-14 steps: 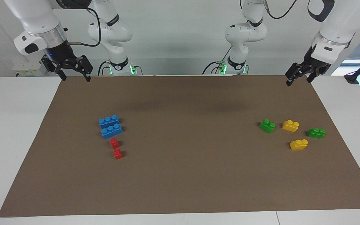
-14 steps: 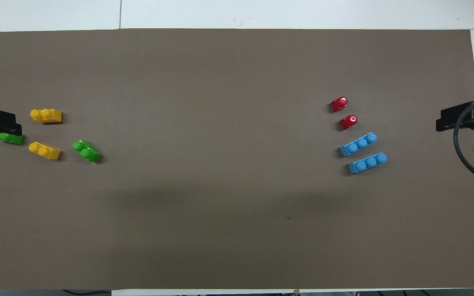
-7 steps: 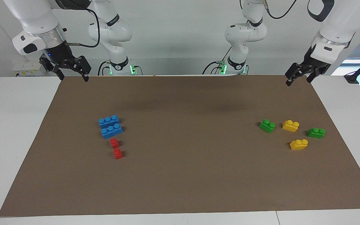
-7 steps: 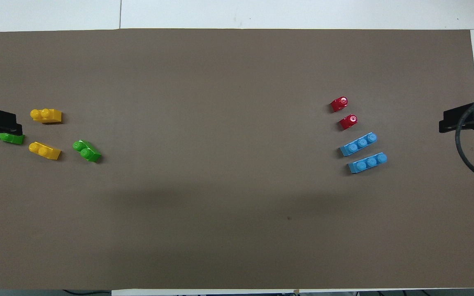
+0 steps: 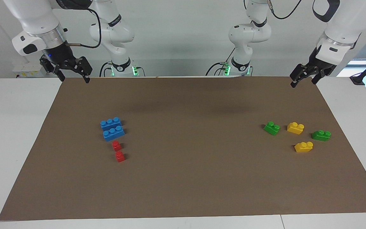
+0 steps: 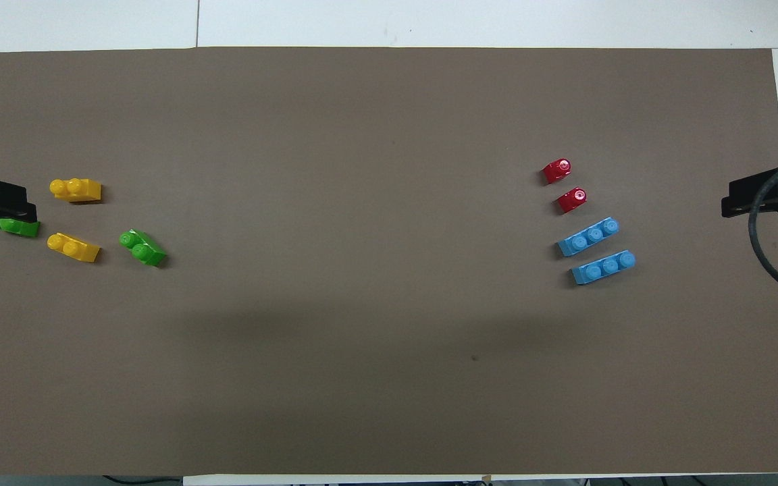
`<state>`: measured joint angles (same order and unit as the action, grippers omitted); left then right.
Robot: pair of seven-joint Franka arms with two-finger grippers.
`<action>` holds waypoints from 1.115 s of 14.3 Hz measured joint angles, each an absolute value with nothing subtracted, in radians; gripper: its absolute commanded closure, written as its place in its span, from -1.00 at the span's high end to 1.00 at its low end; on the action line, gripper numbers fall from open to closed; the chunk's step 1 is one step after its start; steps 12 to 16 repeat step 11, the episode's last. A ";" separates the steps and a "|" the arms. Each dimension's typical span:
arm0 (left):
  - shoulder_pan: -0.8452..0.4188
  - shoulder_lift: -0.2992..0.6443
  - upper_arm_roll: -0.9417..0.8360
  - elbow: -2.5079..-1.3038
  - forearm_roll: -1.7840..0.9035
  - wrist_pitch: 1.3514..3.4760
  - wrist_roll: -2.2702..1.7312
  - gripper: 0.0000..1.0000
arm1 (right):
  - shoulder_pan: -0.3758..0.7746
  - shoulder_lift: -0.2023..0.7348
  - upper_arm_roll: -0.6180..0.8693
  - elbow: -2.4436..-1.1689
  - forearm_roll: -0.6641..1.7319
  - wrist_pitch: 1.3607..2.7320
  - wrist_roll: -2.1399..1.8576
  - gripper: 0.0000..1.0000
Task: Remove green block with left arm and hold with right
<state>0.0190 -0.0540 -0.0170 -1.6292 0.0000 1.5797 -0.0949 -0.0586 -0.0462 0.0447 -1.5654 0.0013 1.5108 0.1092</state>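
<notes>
With both the left gripper (image 5: 303, 81) and right gripper (image 5: 74, 76) open and empty, the darker green brick (image 5: 321, 135) risked being mistaken for the green block (image 5: 271, 128).

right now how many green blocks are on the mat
2, both toward the left arm's end of the brown mat. The bright green block lies beside a yellow block. The darker green block lies closest to the mat's edge. None looks hidden.

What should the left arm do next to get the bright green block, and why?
Probably bring the left gripper down over the green block: it hangs open and empty above the mat's edge, the block lies untouched, and the right gripper waits, open.
</notes>
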 measured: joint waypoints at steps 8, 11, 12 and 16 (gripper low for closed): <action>0.019 -0.054 -0.017 -1.629 0.000 1.580 -0.095 1.00 | -0.059 -0.046 0.045 -1.565 0.000 1.511 0.085 1.00; 0.019 -0.054 -0.017 -1.629 0.000 1.580 -0.095 1.00 | -0.058 -0.046 0.045 -1.565 0.000 1.511 0.085 1.00; 0.019 -0.054 -0.017 -1.629 0.000 1.580 -0.095 1.00 | -0.058 -0.046 0.045 -1.565 0.000 1.511 0.085 1.00; 0.019 -0.054 -0.017 -1.629 0.000 1.580 -0.095 1.00 | -0.058 -0.046 0.045 -1.565 0.000 1.511 0.085 1.00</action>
